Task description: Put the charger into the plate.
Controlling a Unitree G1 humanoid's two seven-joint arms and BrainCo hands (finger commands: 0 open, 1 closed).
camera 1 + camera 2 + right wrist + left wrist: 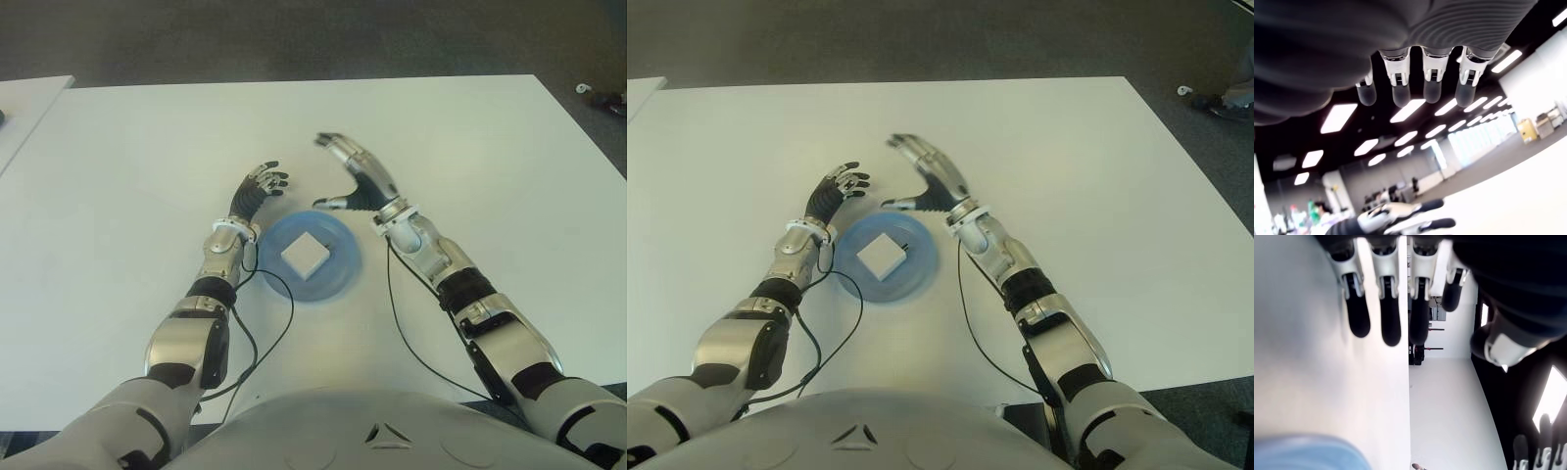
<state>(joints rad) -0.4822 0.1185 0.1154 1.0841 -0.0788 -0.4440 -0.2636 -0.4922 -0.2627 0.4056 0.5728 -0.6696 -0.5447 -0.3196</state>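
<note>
In plate (338,271): white charger (305,256) | both hands empty

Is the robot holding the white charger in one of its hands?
No, the charger lies in the blue plate; left hand and right hand are open.

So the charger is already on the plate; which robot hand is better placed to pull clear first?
Right robot hand: open, raised beyond the blue plate, holding nothing. The white charger sits inside. Left robot hand shows open beside the plate's left.
</note>
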